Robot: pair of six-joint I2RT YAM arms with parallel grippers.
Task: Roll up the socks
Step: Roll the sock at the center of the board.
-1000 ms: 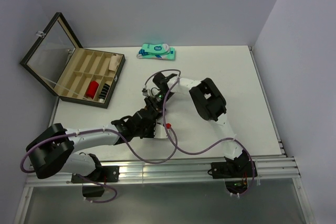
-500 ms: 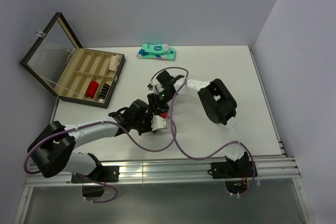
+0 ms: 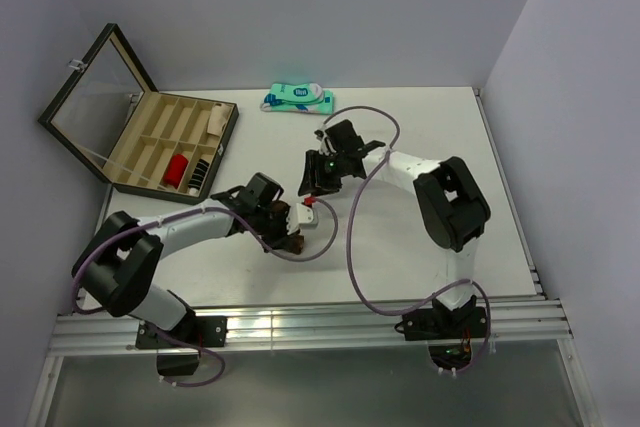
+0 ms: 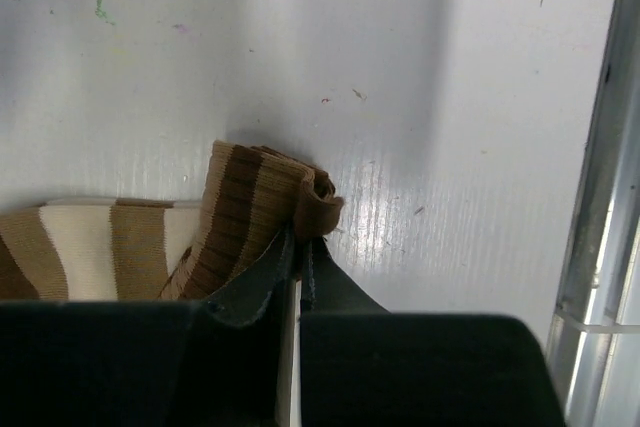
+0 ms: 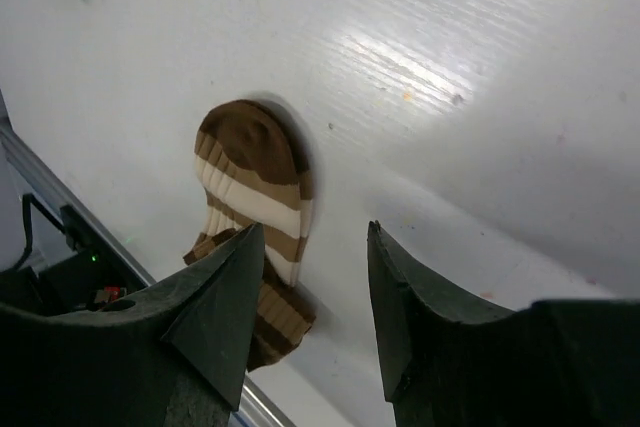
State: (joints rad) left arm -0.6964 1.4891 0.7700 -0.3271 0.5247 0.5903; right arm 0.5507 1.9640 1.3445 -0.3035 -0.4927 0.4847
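Over the last second the right end effector (image 3: 311, 185) has drawn back from the left arm's wrist toward the right edge of the white counter (image 3: 450, 127), and the right elbow has swung out the same way. The left end effector (image 3: 289, 231) has stayed nearly in place.

From above, the left end effector sits low on the counter's middle, nearer the near edge, over the brown fabric sock with wide tan bands (image 3: 295, 244), of which only a dark scrap shows. The right end effector hangs just beyond it, toward the far edge. An open wooden box with a glass lid (image 3: 190, 100) stands at the far-left corner, and a flat teal-and-white package (image 3: 298, 99) lies at the far edge.

In the left wrist view the two fingers are pressed together on a folded-over brown edge of the sock, which lies flat on the counter, its banded length running off to the left.

In the right wrist view the fingers are about half open and hold nothing. The sock lies on the counter below and left of the gap between them.
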